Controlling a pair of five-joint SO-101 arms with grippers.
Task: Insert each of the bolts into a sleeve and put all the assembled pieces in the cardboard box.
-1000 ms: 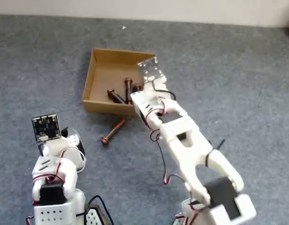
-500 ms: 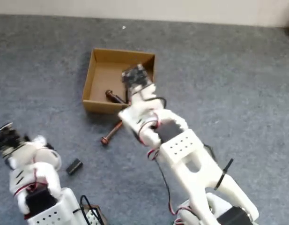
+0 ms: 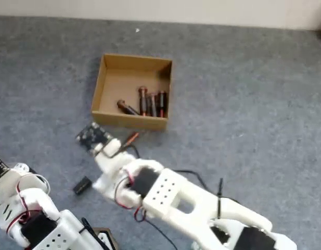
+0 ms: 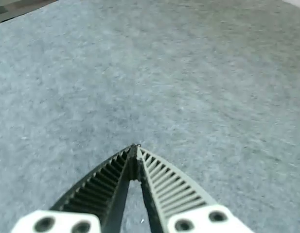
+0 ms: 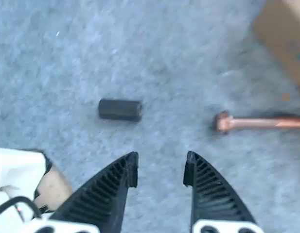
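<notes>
- The desk [image 3: 254, 78] is covered in grey cloth like carpet, matt with a rough nap.
- The cardboard box [image 3: 131, 61], upper middle of the high view, is plain brown card, matt.
- The bolt [image 5: 259, 122] looks like copper-toned metal with a dull sheen.
- The sleeve [image 5: 120, 109] is black, smooth and matt; plastic or rubber, I cannot tell.
- The right end effector [image 5: 159, 167] and left end effector [image 4: 135, 151] have ribbed, matt plastic fingers.
- The arm shell [image 3: 170, 195] is smooth white plastic, faintly glossy.

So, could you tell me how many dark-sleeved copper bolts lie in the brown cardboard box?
4: one sleeved bolt slanted, three side by side near the box's right wall; none seems hidden.
</notes>
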